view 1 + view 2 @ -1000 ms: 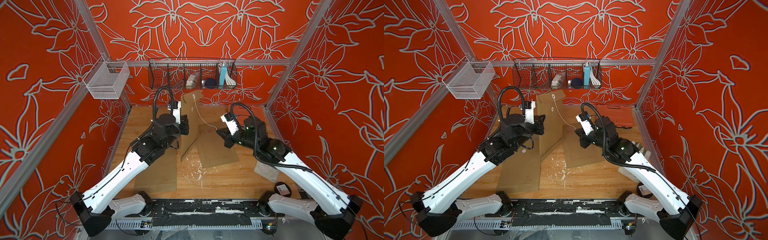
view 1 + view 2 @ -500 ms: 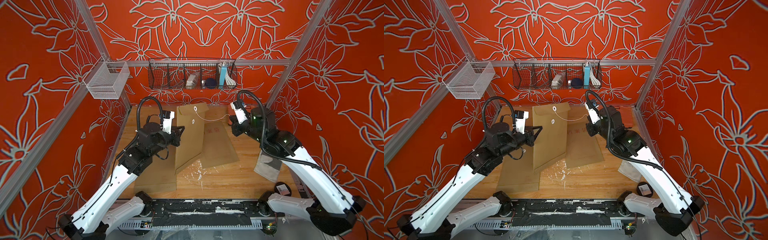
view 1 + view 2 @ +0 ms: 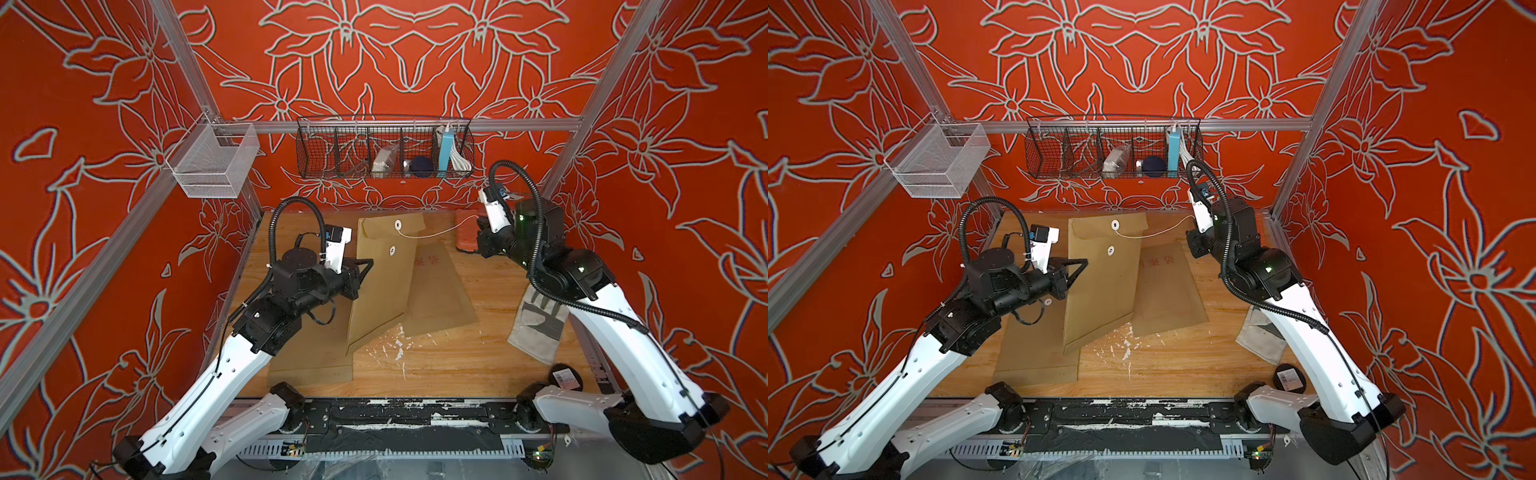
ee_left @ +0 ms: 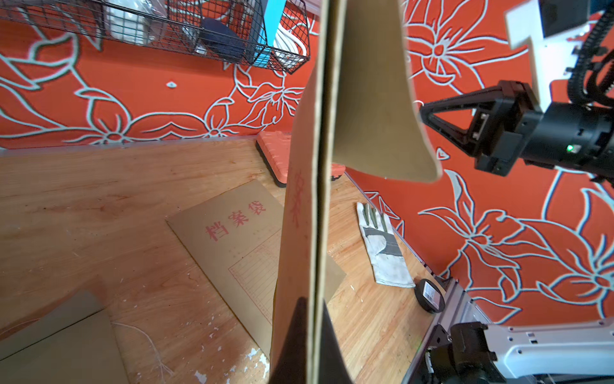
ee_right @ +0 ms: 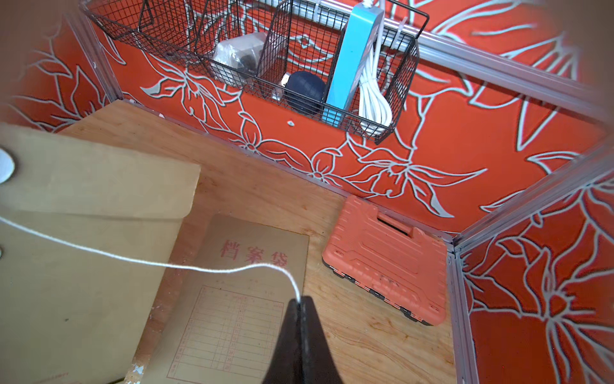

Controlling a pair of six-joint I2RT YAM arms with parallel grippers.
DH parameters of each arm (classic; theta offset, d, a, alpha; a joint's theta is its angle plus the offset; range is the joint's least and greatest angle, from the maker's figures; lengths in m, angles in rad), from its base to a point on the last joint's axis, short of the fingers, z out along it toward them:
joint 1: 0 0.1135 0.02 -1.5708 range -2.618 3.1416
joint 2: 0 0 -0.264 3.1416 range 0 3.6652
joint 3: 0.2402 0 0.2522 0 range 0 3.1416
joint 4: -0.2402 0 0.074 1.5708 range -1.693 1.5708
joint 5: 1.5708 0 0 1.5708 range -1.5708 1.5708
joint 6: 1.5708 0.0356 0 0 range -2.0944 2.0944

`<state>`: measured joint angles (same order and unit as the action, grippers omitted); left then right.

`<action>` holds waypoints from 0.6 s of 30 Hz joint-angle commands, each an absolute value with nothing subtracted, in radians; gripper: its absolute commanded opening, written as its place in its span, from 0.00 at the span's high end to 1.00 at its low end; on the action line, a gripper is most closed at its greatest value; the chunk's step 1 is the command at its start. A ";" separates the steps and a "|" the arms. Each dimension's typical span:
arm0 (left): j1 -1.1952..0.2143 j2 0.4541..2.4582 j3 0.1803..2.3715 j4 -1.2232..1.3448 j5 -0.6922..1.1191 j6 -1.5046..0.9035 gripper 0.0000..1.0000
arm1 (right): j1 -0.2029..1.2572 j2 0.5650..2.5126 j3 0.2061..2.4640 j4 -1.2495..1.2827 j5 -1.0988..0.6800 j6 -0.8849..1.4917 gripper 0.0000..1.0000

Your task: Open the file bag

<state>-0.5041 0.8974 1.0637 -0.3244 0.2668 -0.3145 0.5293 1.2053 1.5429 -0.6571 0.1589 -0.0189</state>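
Both arms have pulled apart, and the file bag (image 3: 384,274) now leans flatter. Left jaws are clamped on the bag's left edge, holding it tilted above the tabletop (image 3: 457,353). White string (image 5: 212,271) runs from the bag's top button (image 3: 398,225) to the right, pinched tight in the right jaws. Another brown bag (image 3: 440,291) lies flat just right of it.

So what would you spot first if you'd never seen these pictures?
Probably the red walls with big white flowers all around. Then the brown envelope in the middle, held up by the left gripper pinching its edge, while the right gripper holds the end of its white string out to the side.
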 commanded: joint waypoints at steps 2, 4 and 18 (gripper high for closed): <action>-0.499 0.899 1.070 -0.305 0.343 -0.303 1.00 | 0.517 1.222 1.595 -0.660 0.146 -0.047 1.00; -0.499 0.903 1.075 -0.312 0.360 -0.297 1.00 | 0.517 1.229 1.612 -0.655 0.138 -0.047 1.00; -0.499 0.946 1.093 -0.325 0.529 -0.282 1.00 | 0.515 1.317 1.759 -0.633 0.080 -0.070 1.00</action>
